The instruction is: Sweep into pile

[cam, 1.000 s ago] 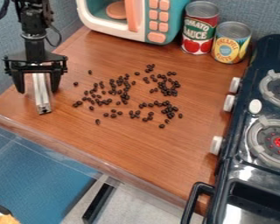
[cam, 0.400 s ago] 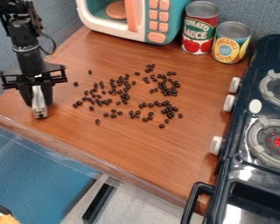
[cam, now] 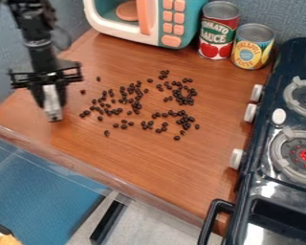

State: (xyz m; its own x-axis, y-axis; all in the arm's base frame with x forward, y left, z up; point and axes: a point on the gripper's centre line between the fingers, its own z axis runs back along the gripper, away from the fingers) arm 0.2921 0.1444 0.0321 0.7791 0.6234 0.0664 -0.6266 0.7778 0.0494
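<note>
Shifted right and slightly up-view since the last frame: my gripper (cam: 50, 95), jaws clenched on 1 silvery tool (cam: 52, 106), left side of bench (cam: 143, 167). Next right, dozens of dark beans (cam: 131, 99) scattered mid-bench, exact count unclear. Behind: 1 toy microwave (cam: 181, 24), then 2 cans (cam: 217, 31). Far right: 1 stove (cam: 255, 184), 2 burners (cam: 302, 154).

I saw my gripper (cam: 50, 98) and its silvery tool (cam: 52, 106) blurred; the top edge cropped my toy microwave (cam: 153, 34), the right edge my toy stove (cam: 278, 67).

Reddish-brown wood-grained counter (cam: 136, 158), near-black beans (cam: 131, 99), teal, white and salmon-orange toy microwave (cam: 171, 24).
</note>
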